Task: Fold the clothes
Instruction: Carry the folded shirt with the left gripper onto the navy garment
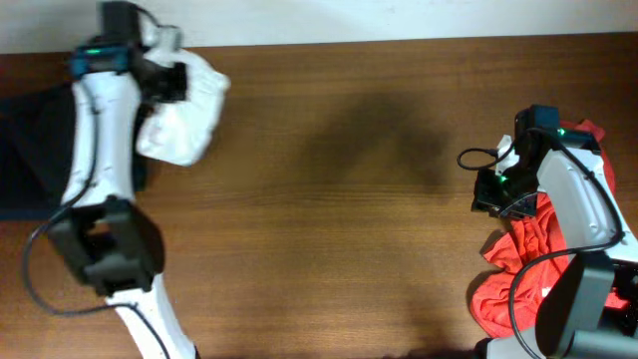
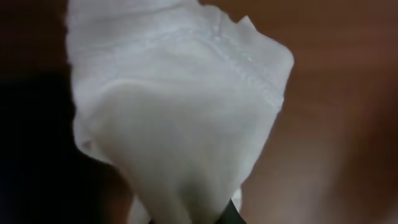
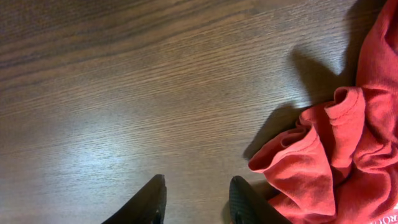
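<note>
While the left end effector (image 1: 167,82) is clamped on the white T-shirt (image 1: 189,115), the garment is bunched in a crumpled bundle above the far left corner of the worktop (image 1: 349,199), near a dark cloth (image 1: 30,150). The right end effector (image 3: 198,186) hovers over bare wood with its jaws partly apart and empty, just beside a rumpled red garment (image 3: 336,155).

The T-shirt (image 1: 184,110) is far left above the table (image 1: 329,199), another garment (image 1: 523,264) on it far right.

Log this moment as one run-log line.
left fingers: shut on white T-shirt, bunched, far-left corner | right fingers: open, empty, over table beside red garment | fold: not done
</note>
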`<state>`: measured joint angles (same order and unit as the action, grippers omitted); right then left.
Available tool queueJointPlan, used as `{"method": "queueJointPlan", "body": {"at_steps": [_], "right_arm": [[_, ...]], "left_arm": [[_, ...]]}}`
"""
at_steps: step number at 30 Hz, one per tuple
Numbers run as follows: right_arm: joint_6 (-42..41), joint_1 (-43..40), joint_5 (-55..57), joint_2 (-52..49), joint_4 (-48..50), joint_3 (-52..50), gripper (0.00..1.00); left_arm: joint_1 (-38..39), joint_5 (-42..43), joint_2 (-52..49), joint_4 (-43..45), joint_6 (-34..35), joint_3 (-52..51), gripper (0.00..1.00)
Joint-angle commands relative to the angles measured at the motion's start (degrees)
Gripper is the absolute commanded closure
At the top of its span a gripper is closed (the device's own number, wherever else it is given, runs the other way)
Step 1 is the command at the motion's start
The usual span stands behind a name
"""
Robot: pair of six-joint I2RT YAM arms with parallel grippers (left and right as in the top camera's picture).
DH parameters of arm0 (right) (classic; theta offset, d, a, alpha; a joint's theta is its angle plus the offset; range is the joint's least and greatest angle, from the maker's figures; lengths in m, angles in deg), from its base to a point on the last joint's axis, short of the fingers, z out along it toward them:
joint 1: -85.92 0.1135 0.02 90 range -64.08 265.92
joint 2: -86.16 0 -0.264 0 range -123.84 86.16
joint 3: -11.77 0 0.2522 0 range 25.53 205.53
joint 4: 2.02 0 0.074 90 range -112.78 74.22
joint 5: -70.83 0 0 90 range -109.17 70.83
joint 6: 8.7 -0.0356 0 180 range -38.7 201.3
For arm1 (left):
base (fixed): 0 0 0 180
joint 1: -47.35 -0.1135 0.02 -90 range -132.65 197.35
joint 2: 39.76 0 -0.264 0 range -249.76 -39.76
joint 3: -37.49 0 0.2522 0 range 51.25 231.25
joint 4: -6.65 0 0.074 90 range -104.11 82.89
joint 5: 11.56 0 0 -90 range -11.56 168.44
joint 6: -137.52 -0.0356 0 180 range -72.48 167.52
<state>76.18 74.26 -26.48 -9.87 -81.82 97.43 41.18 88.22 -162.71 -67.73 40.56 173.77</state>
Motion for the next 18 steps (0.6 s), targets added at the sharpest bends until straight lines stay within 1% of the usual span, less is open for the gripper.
{"method": "queueJointPlan", "body": {"at_steps": [1,3,7,10,12,13,14,15,16,17,18], "right_arm": [[0.4,-0.4,0.7,1.2,-0.7,0.8,0.63],[0.4,-0.4,0.7,1.2,-1.1,0.8,0.63],[0.4,-0.4,0.7,1.2,-1.1,0.8,0.63],[0.4,-0.4,0.7,1.2,-1.5,0.8,0.63],[0.4,-0.4,0.7,1.2,-1.9,0.8,0.63],[0.4,-0.4,0.7,1.2,-2.4,0.8,0.63],[0.4,-0.4,0.7,1.2,-2.7,0.8,0.63],[0.4,-0.4,0.7,1.2,-2.9,0.8,0.63],[0.4,-0.4,0.7,1.2,-3.1,0.8,0.63],[0.4,-0.4,0.7,1.2,-3.2,0.8,0.63],[0.4,-0.4,0.7,1.2,-3.2,0.8,0.63]], "left_arm": [[-6.1,-6.6,3.3,3.7,-1.8,0.9,0.99],[-10.1,-6.6,2.9,7.0,-1.7,0.9,0.99],[-15.4,-6.1,1.9,12.9,-1.7,0.9,0.99],[-19.4,-6.2,-1.3,15.2,-1.5,0.9,0.99],[-22.3,-6.2,-4.0,15.7,1.0,0.9,0.97],[-24.0,-6.2,-5.6,15.7,1.3,0.9,0.82],[-25.6,-6.2,-6.6,15.6,1.6,0.9,0.48],[-26.9,-6.0,-6.9,15.4,4.5,0.9,0.23],[-28.2,-3.5,-6.9,15.1,6.4,0.9,0.08],[-29.7,4.5,-6.7,14.5,6.6,2.0,0.01],[-30.6,11.2,-6.4,13.7,6.6,3.8,0.01]]}}
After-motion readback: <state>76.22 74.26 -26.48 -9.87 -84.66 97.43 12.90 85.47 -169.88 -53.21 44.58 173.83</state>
